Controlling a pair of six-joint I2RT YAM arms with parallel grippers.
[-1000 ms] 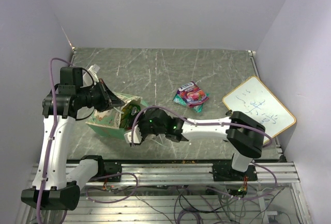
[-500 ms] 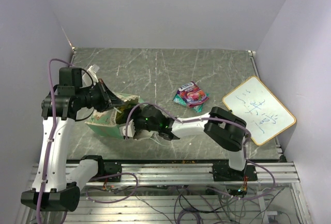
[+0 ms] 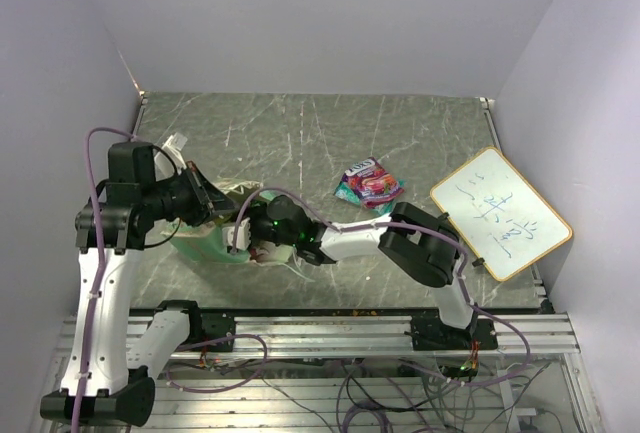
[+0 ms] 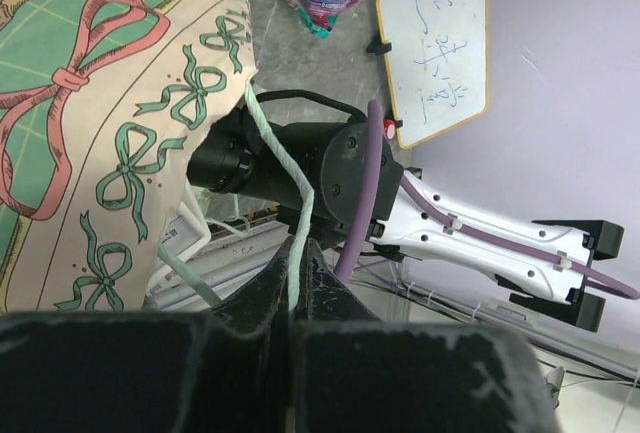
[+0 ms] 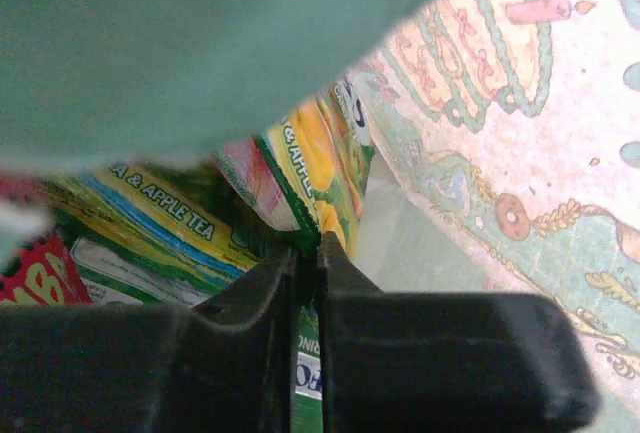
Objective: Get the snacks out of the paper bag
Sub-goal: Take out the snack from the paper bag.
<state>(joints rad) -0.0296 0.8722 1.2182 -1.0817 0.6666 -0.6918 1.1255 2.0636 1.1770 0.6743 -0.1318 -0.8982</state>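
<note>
Right gripper on packet inside bag

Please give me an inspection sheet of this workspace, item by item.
Surface: grey marbled table, scratched.
Job's things: paper bag on its side; other packets inside; loose packets out on the table.
Clutter: whiteboard at the right edge.
Grippers: left gripper shut on the bag's string handle; right gripper inside the bag, shut on a green packet.
Cables: purple cables along both arms.
Surroundings: plain pale walls.
</note>
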